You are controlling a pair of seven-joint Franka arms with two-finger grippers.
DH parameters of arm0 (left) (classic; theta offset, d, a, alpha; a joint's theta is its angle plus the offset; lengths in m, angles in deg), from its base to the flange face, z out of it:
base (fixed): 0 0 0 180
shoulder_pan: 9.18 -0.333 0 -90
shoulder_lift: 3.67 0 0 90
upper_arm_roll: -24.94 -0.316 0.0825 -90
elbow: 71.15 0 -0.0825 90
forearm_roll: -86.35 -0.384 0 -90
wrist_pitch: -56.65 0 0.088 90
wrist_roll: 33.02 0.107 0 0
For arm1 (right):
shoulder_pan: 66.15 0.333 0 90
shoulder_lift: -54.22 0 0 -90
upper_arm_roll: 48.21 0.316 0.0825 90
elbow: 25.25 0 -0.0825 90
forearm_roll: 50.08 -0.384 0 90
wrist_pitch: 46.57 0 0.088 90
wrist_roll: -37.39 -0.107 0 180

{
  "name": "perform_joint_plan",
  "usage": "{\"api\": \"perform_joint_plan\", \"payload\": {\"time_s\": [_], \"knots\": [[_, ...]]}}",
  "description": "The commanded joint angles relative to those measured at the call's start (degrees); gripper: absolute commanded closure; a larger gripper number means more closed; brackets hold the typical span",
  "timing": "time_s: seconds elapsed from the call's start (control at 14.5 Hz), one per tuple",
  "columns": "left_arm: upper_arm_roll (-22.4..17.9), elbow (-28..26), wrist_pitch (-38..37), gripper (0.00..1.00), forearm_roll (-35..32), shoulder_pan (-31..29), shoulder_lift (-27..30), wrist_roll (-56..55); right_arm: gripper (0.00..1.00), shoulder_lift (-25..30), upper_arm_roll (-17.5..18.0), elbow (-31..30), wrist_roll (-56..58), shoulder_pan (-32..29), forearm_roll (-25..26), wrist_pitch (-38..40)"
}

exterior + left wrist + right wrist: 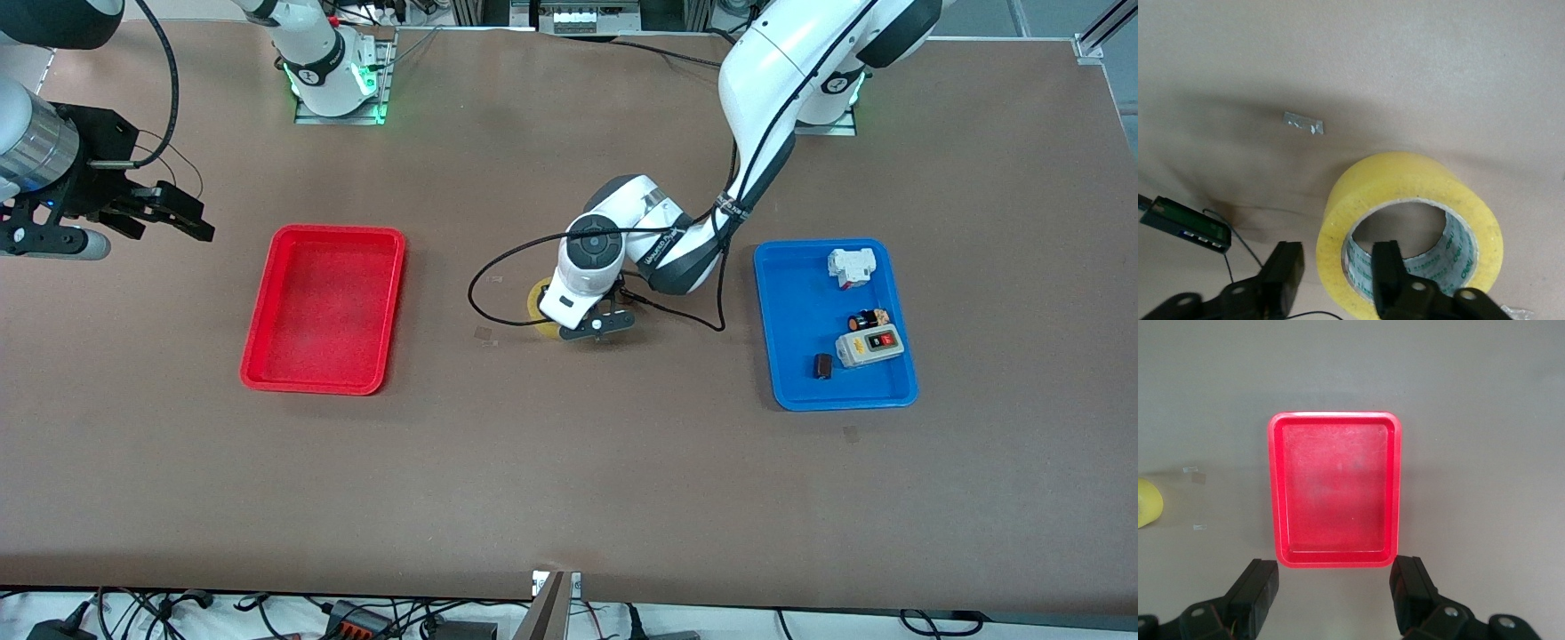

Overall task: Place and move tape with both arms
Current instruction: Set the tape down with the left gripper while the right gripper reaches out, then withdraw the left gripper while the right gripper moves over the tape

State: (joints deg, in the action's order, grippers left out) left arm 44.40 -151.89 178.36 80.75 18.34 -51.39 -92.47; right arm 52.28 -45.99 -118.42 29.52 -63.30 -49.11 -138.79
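Note:
The tape (537,309) is a yellow roll on the table's middle, between the two trays, mostly hidden under the left arm's hand. In the left wrist view the tape (1405,180) rests on the brown table top. My left gripper (1337,255) stands open astride the roll's wall, one finger inside the hole, the other outside with a gap to the wall. From the front, the left gripper (597,327) is low over the roll. My right gripper (178,218) waits open and empty at the right arm's end of the table. Its wrist view shows the right gripper (1333,577) and the tape (1148,501).
A red tray (338,233) with nothing in it lies toward the right arm's end; the red tray (1335,417) is in the middle of the right wrist view. A blue tray (800,311) toward the left arm's end holds a grey button box (869,347), a white part (851,265) and small items.

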Motion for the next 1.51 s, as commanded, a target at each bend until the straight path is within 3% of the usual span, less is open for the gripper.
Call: {"api": "perform_joint_plan", "payload": {"time_s": [0.0, 0.69, 1.24, 1.45], "knots": [[-0.8, 1.4, -1.6, 0.00, -2.6, 0.4, 0.4, -1.7, 0.02, -0.7, 0.2, -0.3, -0.5, 2.1, -0.3, -2.2], [-0.6, 1.3, -17.7, 0.00, -2.7, -9.9, 14.0, -1.1, 0.02, -8.5, 0.2, -0.4, -7.0, 15.2, -0.4, -11.4], [-0.1, 1.6, -35.5, 0.00, -1.3, -22.6, 23.1, 20.8, 0.02, -18.5, 0.1, -0.3, -19.8, 27.3, 0.0, -23.1], [-0.1, 1.6, -37.2, 0.00, -1.3, -27.1, 26.2, 26.2, 0.02, -22.2, 0.1, -0.3, -23.2, 30.7, 0.0, -26.2]]}}
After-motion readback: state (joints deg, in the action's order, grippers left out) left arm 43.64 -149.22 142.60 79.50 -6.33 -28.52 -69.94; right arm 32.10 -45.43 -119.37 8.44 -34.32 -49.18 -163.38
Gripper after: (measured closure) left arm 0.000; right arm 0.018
